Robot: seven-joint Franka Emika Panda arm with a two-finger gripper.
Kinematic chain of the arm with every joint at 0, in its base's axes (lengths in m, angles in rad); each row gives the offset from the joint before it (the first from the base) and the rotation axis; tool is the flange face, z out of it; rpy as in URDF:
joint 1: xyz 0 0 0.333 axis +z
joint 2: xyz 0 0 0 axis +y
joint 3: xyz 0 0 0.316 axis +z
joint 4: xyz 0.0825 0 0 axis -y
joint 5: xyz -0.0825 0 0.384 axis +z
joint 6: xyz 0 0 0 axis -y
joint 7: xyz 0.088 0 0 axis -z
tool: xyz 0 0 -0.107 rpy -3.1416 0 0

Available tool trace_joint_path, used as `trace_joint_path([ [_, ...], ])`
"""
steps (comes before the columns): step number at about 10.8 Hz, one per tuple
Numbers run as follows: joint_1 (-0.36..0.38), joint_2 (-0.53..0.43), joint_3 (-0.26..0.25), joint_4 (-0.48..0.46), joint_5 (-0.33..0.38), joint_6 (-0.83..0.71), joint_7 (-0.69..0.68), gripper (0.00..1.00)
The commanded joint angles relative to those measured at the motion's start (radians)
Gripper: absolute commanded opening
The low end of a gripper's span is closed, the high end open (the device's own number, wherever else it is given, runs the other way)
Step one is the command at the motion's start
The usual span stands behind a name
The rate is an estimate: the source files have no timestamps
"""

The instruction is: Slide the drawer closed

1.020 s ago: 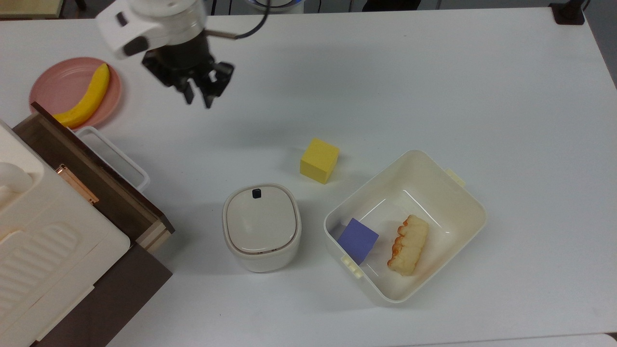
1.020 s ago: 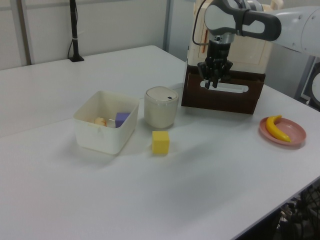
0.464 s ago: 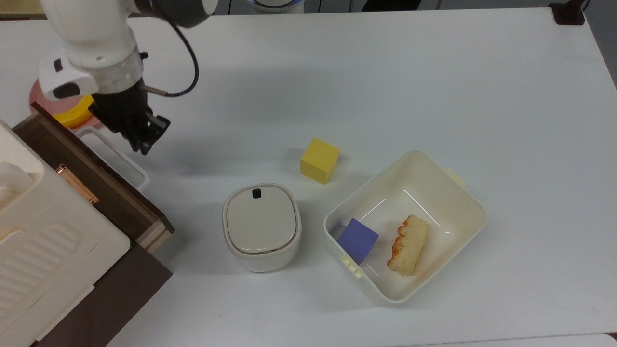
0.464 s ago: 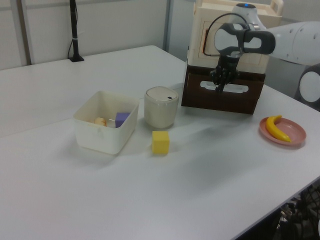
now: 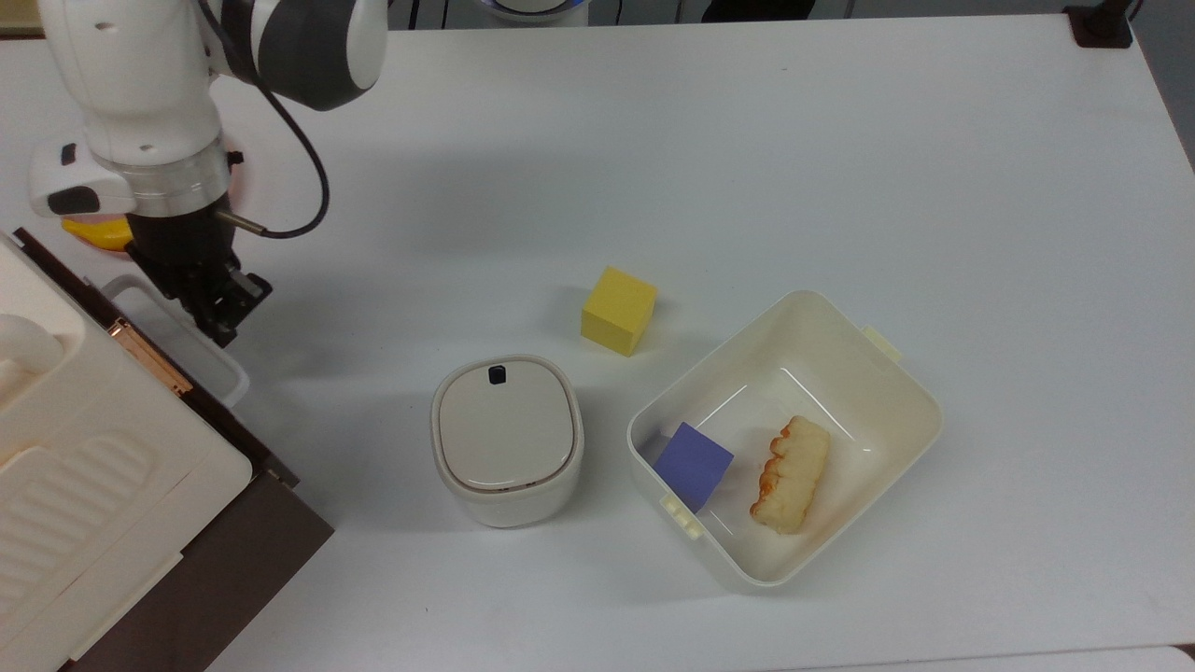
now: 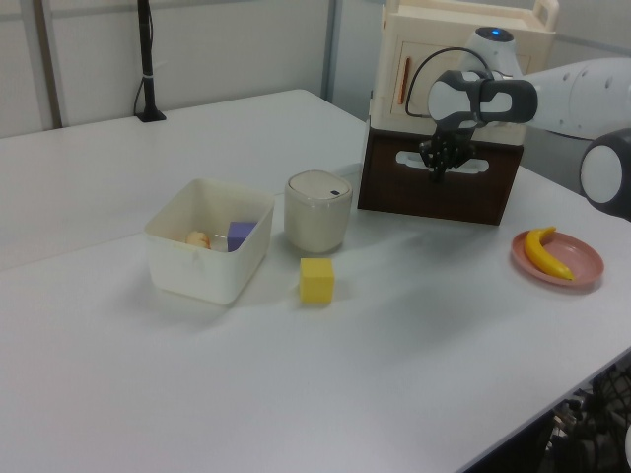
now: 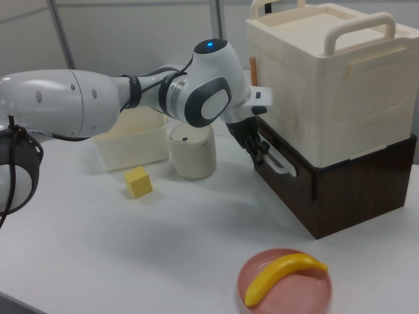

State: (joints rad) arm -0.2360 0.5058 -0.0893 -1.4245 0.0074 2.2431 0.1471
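Note:
The dark brown drawer [image 6: 475, 192] sits in the cabinet under a cream case, its front nearly level with the cabinet face in the right view [image 7: 291, 186]. Its white loop handle [image 5: 239, 380] sticks out toward the table. My gripper [image 5: 220, 320] is shut and points down, with its tips against the handle's middle. In the left view the gripper [image 6: 441, 169] overlaps the handle [image 6: 473, 165]. The right view shows the gripper [image 7: 259, 154] pressed to the handle [image 7: 283, 165] at the drawer front.
A pink plate [image 7: 314, 288] with a banana [image 7: 283, 276] lies beside the cabinet. A cream lidded pot [image 5: 507, 439], a yellow cube [image 5: 618, 311] and a cream tub [image 5: 920, 387] holding a purple cube and a bread piece stand mid-table. The cream case [image 5: 84, 485] tops the cabinet.
My gripper swung from above the table toward the cabinet and came down onto the handle. The drawer, open a second ago, has slid in until nearly flush.

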Motion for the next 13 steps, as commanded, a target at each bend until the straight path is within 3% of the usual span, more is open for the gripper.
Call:
trace_joint_path([
  [1, -0.014, 0.01, -0.003, -0.002, -0.006, 0.108, 0.055, 0.16],
  [3, -0.011, -0.012, -0.001, -0.013, -0.033, 0.093, 0.008, 0.22],
  [4, -0.003, -0.032, 0.008, -0.037, -0.035, 0.034, -0.05, 0.31],
  [5, 0.01, -0.052, 0.014, -0.039, -0.033, -0.076, -0.099, 0.49],
  [6, 0.048, -0.073, 0.013, -0.037, -0.033, -0.183, -0.145, 0.74],
  [8, 0.102, -0.131, 0.014, -0.039, -0.032, -0.343, -0.17, 1.0],
  [13, 0.288, -0.231, 0.013, -0.042, -0.043, -0.588, -0.172, 1.0],
])
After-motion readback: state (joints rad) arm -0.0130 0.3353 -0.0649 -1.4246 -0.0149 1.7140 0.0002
